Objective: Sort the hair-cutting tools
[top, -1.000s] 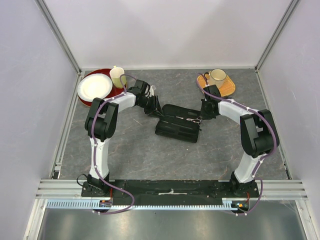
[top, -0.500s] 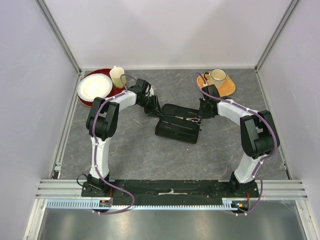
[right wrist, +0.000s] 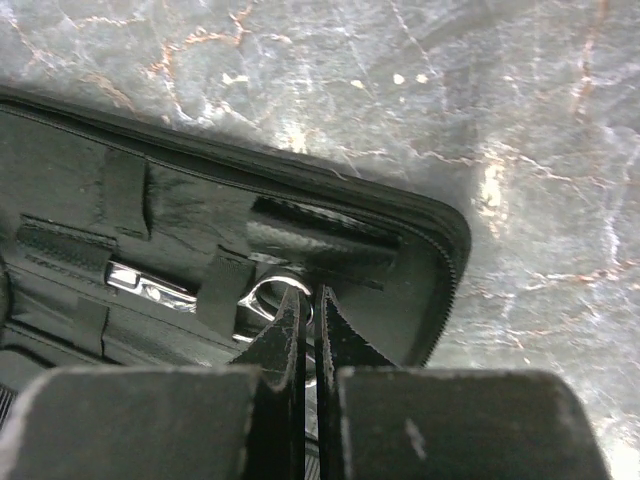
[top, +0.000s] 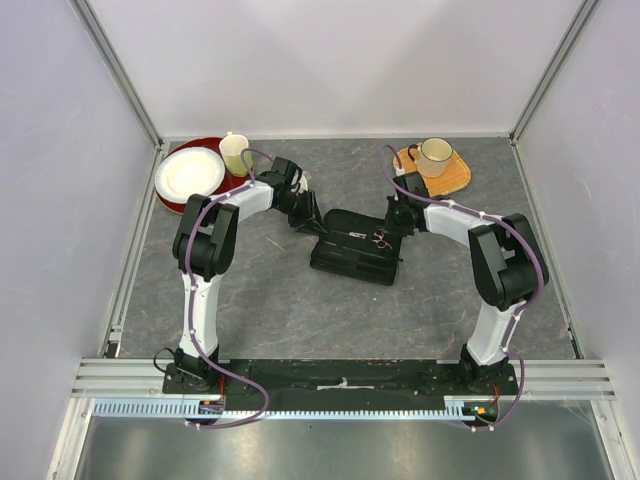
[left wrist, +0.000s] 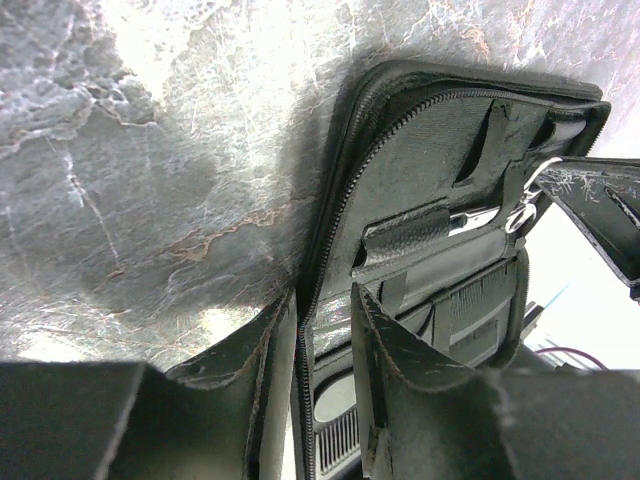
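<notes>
A black zip case (top: 352,258) lies open at mid-table. My left gripper (top: 312,222) is at its left end, jaws nearly together on the zipper rim (left wrist: 312,290). My right gripper (top: 385,235) is over the case's right end, shut on the finger ring of silver scissors (right wrist: 272,293) that sit strapped in the lid, also showing in the top view (top: 376,238) and the left wrist view (left wrist: 478,220). Comb teeth (left wrist: 340,440) show inside the case between my left fingers. The second scissors and the second comb are not visible.
A white plate (top: 188,172) on a red plate and a yellow cup (top: 234,153) stand at the back left. A mug (top: 435,152) sits on an orange mat (top: 458,177) at the back right. Grey walls and metal frame posts enclose the table.
My right gripper has moved left, further over the case taking the scissors along by the ring. My left gripper has stayed at the case's left rim.
</notes>
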You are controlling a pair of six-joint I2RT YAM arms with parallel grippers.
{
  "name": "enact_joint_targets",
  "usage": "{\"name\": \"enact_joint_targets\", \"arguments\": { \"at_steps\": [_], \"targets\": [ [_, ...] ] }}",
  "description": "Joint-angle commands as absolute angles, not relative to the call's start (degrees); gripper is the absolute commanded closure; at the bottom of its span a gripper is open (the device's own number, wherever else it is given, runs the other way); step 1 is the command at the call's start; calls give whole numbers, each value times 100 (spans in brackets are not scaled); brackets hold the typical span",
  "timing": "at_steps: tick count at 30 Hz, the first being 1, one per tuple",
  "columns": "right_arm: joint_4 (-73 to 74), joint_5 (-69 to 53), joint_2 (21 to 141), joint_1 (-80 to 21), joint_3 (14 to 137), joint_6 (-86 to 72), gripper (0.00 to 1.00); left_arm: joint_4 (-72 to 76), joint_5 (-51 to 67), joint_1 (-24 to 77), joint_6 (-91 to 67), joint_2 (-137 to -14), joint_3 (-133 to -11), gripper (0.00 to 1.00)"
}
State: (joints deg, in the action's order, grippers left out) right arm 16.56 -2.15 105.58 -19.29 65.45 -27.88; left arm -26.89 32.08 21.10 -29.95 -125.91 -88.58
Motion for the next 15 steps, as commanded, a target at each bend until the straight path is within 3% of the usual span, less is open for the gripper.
{"name": "enact_joint_targets", "arguments": {
  "at_steps": [1,10,13,15],
  "targets": [
    [1195,-633,10714,-2144,6881,-3067,100,-2795,2874,2250,-2900,-12902,-8877,64],
    [1379,-484,10732,-2215,6873,-3260,100,-2839,2663,2250,-2909,-12832,-8886,62],
    [1598,-405,10714,-2215,6899,-3287,93,-2839,2471,2241,-2909,-12753,-8886,60],
    [1678,-352,10653,-2206,6917,-3313,75,-2865,2365,2250,-2892,-12665,-8903,58]
  ]
}}
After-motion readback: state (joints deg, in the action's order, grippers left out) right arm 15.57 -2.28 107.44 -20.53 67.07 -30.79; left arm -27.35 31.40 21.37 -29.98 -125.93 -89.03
